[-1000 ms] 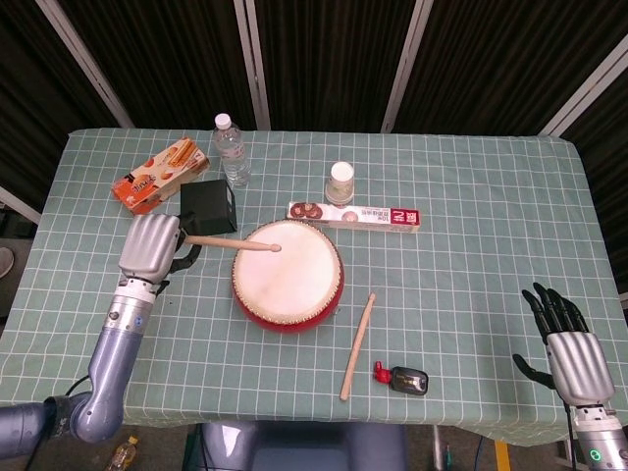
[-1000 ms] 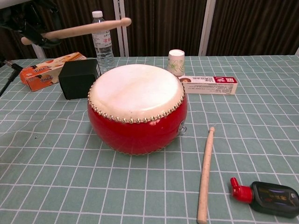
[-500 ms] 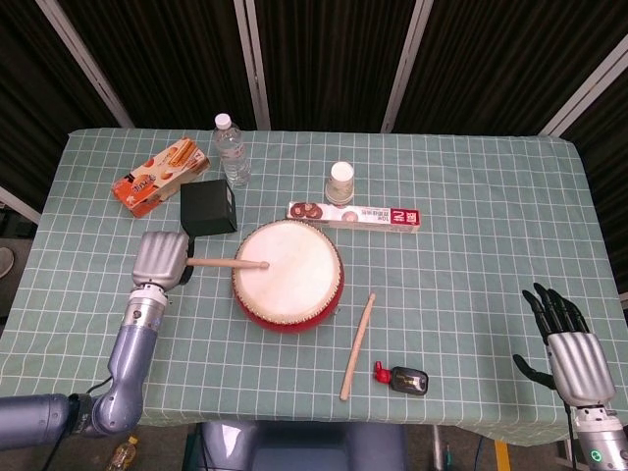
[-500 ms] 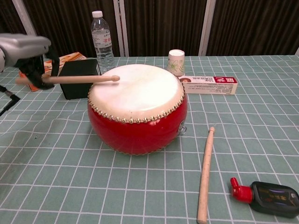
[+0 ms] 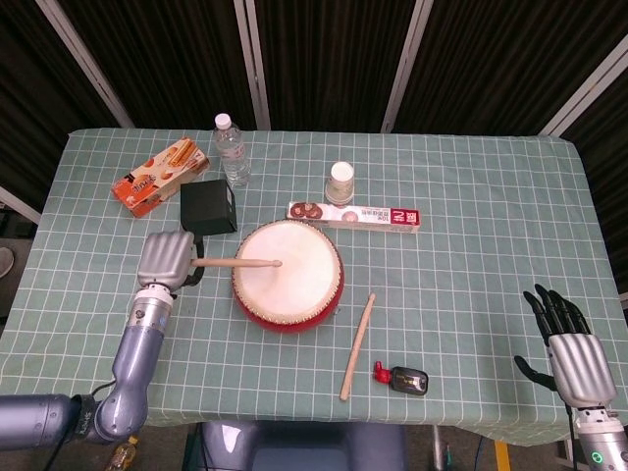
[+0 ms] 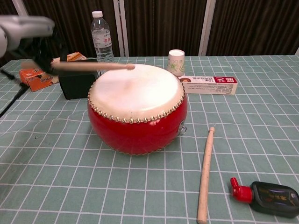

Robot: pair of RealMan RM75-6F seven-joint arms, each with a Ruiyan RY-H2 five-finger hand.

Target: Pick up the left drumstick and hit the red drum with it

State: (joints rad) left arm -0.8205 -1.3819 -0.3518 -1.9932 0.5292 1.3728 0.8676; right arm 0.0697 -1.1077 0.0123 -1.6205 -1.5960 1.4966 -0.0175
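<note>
The red drum (image 5: 287, 277) (image 6: 138, 108) with its white skin sits at the table's middle. My left hand (image 5: 168, 259) (image 6: 29, 36) grips a wooden drumstick (image 5: 238, 263) (image 6: 92, 66) just left of the drum. The stick lies nearly level, and its tip hovers over the skin's left half, a little above it in the chest view. A second drumstick (image 5: 358, 333) (image 6: 205, 172) lies on the cloth to the right of the drum. My right hand (image 5: 568, 343) hangs open, fingers spread, at the table's near right edge.
Behind the drum stand a black box (image 5: 208, 206), a water bottle (image 5: 232, 150), a paper cup (image 5: 340, 183) and a long flat carton (image 5: 355, 214). An orange snack box (image 5: 158, 175) lies back left. A small black bottle with a red cap (image 5: 402, 378) lies near the second stick.
The left hand swung the stick down onto the drum skin from a raised pose, and now the stick has lifted slightly and reaches further right. The right hand stayed still.
</note>
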